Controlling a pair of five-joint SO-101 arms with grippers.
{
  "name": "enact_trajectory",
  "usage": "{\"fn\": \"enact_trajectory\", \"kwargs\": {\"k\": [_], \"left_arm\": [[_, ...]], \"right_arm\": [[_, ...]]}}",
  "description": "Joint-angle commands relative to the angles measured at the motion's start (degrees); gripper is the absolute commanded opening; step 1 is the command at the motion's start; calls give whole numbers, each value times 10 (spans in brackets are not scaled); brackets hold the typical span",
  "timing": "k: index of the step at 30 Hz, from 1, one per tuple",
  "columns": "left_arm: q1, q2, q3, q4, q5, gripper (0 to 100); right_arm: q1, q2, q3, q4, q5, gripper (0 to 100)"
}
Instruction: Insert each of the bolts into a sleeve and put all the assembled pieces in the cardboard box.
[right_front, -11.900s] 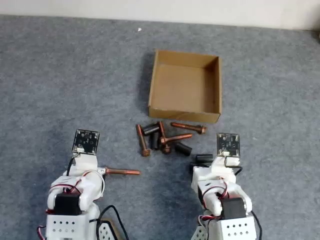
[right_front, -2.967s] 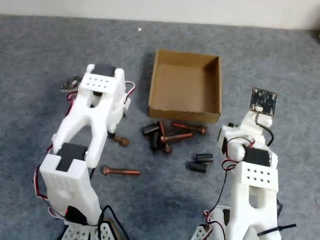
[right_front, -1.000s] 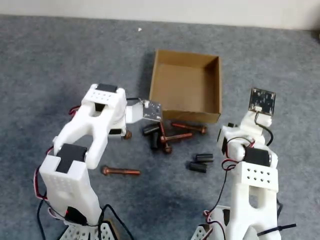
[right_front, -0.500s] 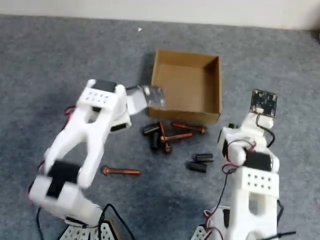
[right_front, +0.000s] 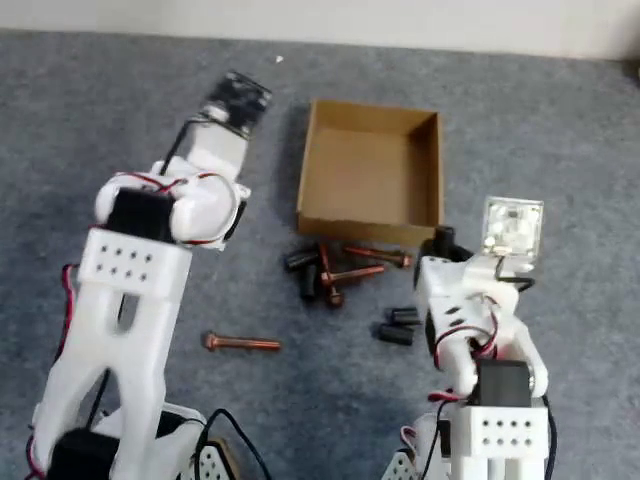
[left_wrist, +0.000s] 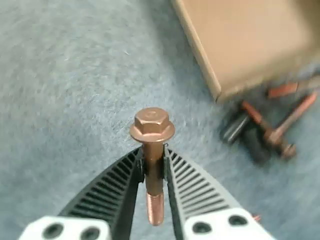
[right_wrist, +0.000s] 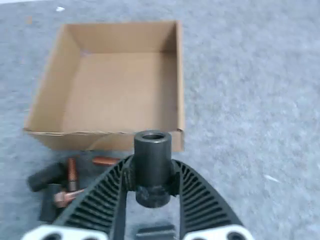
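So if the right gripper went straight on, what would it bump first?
Probably the box, its near wall. The right gripper, holding a sleeve, points at it. Depth is unclear, so it might touch the carpet just short of it.

Grey carpeted table (right_front: 540, 130); pale wall (right_front: 420, 22) along its far edge; a white speck (right_front: 279, 59).
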Motion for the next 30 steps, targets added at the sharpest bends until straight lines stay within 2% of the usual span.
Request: {"fn": "enact_trajectory", "kwargs": {"k": [1, 6, 11, 17, 23, 30], "left_arm": [[10, -78, -7, -23, 149, 5], [15, -147, -7, -75, 241, 5], [65, -184, -7, -116, 291, 5], [113, -189, -7, -175, 359, 5], [176, -186, -4, -185, 366, 5], [190, -190, 76, -280, 366, 5]], "right_arm": [[-69, -19, -7, -23, 7, 5], [-145, -19, -5, -88, 11, 5], [-200, -19, -1, -174, 51, 5], [-256, -19, -2, -195, 50, 5], [-278, -20, -2, -195, 50, 5], [-284, -20, -1, -192, 51, 5]]}}
